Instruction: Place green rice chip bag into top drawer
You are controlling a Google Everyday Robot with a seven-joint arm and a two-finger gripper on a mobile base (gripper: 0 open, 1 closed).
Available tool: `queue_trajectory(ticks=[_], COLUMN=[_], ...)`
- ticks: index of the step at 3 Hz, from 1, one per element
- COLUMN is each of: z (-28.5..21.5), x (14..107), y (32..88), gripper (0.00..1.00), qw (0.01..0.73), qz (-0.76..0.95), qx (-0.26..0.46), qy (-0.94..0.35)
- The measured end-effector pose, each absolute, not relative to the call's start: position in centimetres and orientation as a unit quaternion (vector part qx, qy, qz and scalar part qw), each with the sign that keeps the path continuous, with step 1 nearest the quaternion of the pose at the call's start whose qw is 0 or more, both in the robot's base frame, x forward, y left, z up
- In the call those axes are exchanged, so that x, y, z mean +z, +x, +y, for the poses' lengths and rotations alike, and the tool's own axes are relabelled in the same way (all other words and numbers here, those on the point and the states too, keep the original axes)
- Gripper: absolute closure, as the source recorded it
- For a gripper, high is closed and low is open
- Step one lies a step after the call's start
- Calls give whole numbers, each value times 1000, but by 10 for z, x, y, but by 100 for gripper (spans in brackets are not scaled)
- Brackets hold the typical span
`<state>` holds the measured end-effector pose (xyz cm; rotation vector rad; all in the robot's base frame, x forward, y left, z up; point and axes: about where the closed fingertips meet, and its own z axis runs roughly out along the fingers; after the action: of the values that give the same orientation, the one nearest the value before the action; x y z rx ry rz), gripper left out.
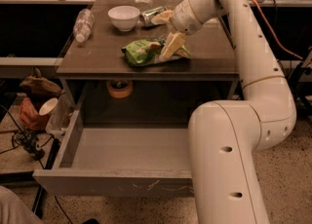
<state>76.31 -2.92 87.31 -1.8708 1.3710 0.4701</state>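
The green rice chip bag [141, 51] lies flat on the dark cabinet top [97, 55], near its front middle. My gripper [165, 32] hangs over the bag's right end with its fingers spread. One cream finger [171, 46] rests on or just above the bag, and the other [161, 17] points back toward a green can [152, 12]. The bag is not lifted. The top drawer [131, 150] is pulled out below, with a bare grey floor and a scratched front panel [117, 184].
A white bowl [124, 16] and a lying plastic bottle [83, 24] sit at the back left of the cabinet top. A tape roll [119, 88] sits in the recess under the top. Cables, a cup [48, 106] and brown clutter [34, 86] lie left. My arm [229, 159] fills the right.
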Motion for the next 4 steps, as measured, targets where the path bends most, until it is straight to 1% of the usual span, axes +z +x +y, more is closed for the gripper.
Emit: queue_trajectory(ticks=[3, 4], z=[-29, -35], x=[873, 899], y=[763, 758], gripper=[88, 100], qw=[378, 382], qz=[536, 546], qx=[184, 164], qy=[-732, -728])
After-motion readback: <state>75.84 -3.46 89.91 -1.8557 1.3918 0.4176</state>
